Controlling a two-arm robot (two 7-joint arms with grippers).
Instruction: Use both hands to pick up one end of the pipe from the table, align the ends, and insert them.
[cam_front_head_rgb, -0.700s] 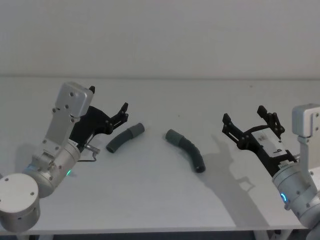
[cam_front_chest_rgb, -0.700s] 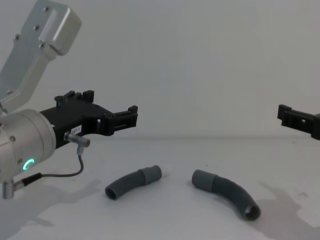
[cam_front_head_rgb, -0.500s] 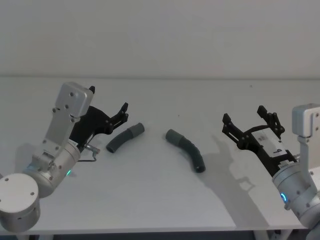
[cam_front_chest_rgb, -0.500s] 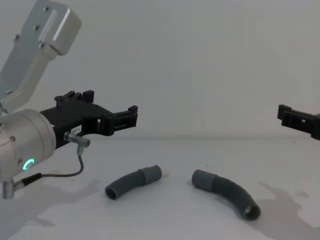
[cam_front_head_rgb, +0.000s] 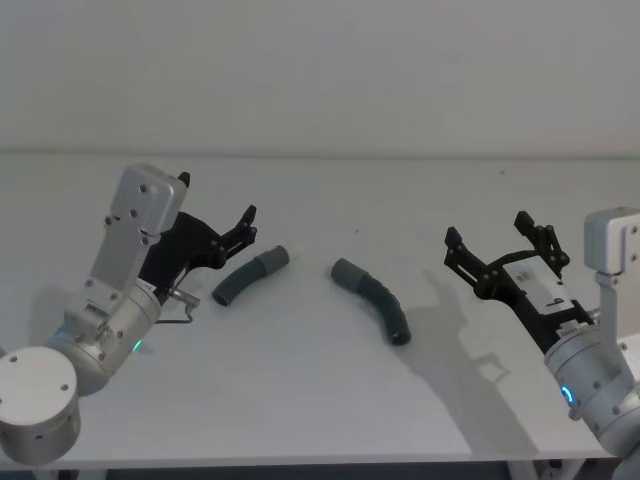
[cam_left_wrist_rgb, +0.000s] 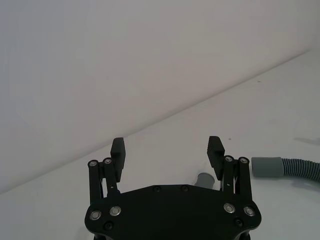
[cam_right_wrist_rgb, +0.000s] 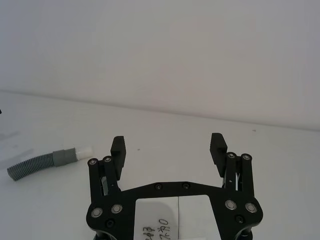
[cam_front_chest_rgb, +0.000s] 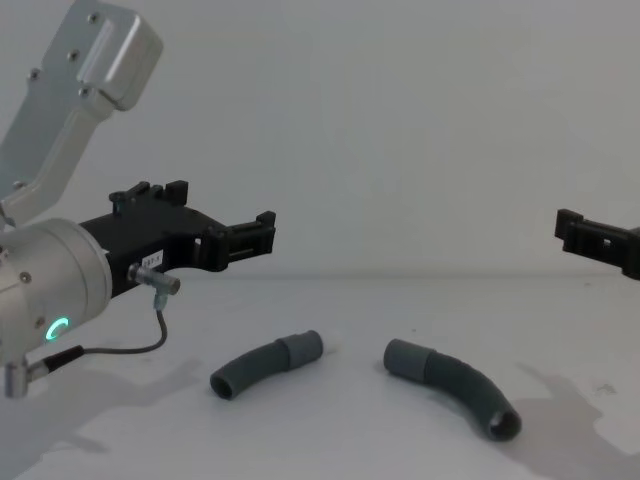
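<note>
Thinner pipe piece (cam_front_head_rgb: 250, 276), thicker pipe piece (cam_front_head_rgb: 375, 300): apart on tabletop (cam_front_head_rgb: 320, 400). Left end effector (cam_front_head_rgb: 217, 197), right end effector (cam_front_head_rgb: 487, 228): spread, empty. All steps outstanding.

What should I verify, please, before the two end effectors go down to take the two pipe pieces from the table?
1. The left end effector is open and empty: ok, jaws wide apart.
2. The right end effector is open and empty: ok.
3. The thinner piece and the thicker piece lie free on the table: ok, apart and untouched.
4. The cuffs face each other: ok, the thinner cuff and the wider cuff both point into the gap.
5. The right end effector is close to the thicker piece: not ok, it stands well to the right.
6. The wider cuff is clear inside: cannot tell.
</note>
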